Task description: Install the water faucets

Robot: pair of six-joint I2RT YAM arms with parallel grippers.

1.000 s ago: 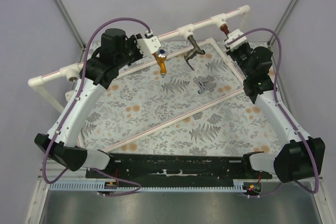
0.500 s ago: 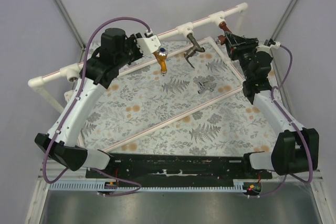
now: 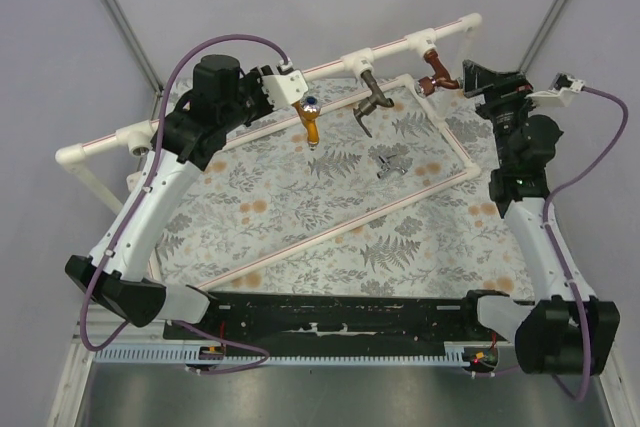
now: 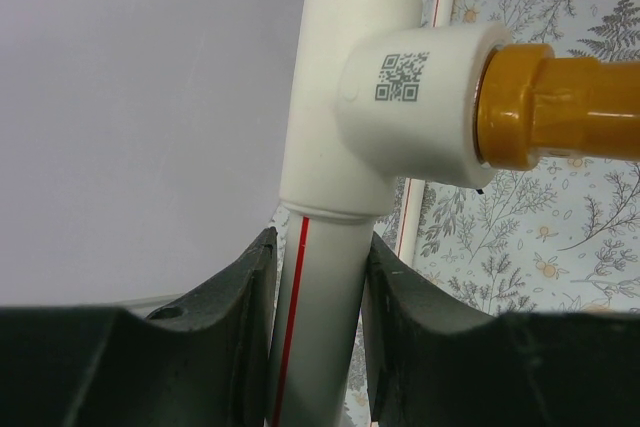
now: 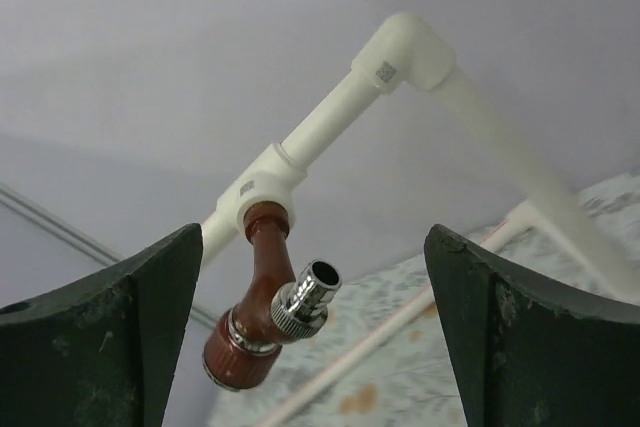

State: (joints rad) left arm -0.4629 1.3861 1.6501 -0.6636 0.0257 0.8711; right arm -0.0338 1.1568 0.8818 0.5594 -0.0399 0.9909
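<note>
**Three taps are on the frame, one tap waits on the mat**

The white plastic pipe frame [image 5: 332, 115] has three taps hanging from it. The reddish-brown metal tap with the bent spout [image 5: 262, 297] sits in the fitting nearest the frame's right end. The dark grey metal tap [image 3: 372, 97] is in the middle fitting. The golden-orange metal tap [image 4: 570, 112] is in the next fitting to the left.

The left gripper [image 4: 318, 277] pinches the pipe just beside the golden-orange tap and holds the frame steady. The right gripper [image 5: 312, 247] is spread wide with nothing in it, near the reddish-brown tap but not touching it.

The small silver metal tap [image 3: 392, 165] lies on the flowery mat [image 3: 300, 207] in front of the frame. I think the reddish-brown tap comes next. The right gripper needs to take it by its body again and turn its screw end further into the fitting near the frame's right end. The fitting near the left end looks empty.
</note>
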